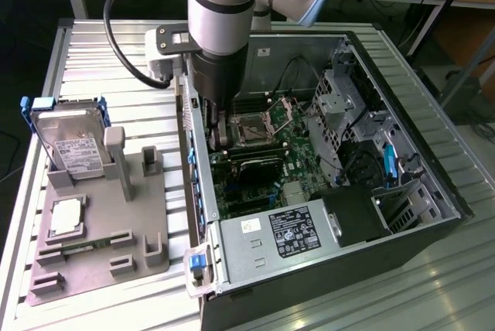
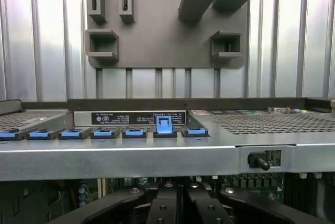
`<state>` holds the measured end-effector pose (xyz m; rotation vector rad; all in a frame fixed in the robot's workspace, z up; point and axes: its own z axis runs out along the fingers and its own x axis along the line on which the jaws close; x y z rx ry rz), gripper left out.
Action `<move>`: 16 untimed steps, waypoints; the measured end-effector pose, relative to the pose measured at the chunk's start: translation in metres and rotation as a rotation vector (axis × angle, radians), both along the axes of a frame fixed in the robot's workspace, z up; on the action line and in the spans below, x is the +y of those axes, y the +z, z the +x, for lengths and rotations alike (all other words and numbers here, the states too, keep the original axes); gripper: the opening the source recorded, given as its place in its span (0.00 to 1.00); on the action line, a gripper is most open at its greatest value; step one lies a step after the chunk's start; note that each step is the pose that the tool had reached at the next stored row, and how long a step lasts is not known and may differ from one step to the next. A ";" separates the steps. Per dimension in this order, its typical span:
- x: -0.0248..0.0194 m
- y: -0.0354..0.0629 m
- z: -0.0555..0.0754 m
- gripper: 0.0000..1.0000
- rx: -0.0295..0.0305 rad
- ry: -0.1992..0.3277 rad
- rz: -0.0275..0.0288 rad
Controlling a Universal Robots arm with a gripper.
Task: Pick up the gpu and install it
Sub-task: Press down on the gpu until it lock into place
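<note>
Where my gripper (image 1: 220, 136) hangs: low inside the open computer case (image 1: 433, 192), close against the case wall on the exterior view's left, just over the green circuit board (image 1: 298, 157).
Grip: I cannot tell how wide or narrow it is (the tip sits down among the parts).
Graphics card (image 1: 257, 167): a flat black card inside the case, lying across the circuit board just below the square processor socket (image 1: 251, 126).
Card relative to me: just beside my gripper, on the side toward the exterior view's right and slightly nearer the camera; I cannot tell whether I am touching it.
Power supply (image 1: 290, 230): silver box with a label, at the near end of the case, apart from the card.
Case wall seen from my wrist: a silver edge (image 2: 157, 161) runs across in front of me, with a row of blue clips (image 2: 104, 133) on it, one of them (image 2: 164, 124) standing up higher than the rest.
Grey holder (image 1: 100, 250): on the slatted metal table (image 1: 116, 52) outside the case, on the exterior view's left.
Hard drive (image 1: 69, 144): silver, white label, blue tabs, propped upright at the far end of that holder, well apart from me.
Small chip (image 1: 66, 219): lying flat on the holder, in front of the drive.
Black cable (image 1: 124, 37): loops from my arm over the table.
</note>
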<state>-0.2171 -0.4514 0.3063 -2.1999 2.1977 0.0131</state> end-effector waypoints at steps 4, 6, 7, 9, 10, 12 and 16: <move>0.0000 -0.0008 -0.003 0.11 -0.0037 -0.003 0.0000; -0.0001 -0.0051 -0.003 0.11 -0.0102 -0.003 0.0000; -0.0001 -0.0053 -0.003 0.11 -0.0102 -0.004 0.0000; -0.0001 -0.0053 -0.003 0.11 -0.0081 -0.004 0.0001; -0.0001 -0.0052 -0.003 0.11 -0.0075 -0.004 0.0000; -0.0001 -0.0046 -0.002 0.11 -0.0041 -0.003 -0.0001; 0.0000 0.0017 -0.002 0.11 0.0070 -0.003 0.0000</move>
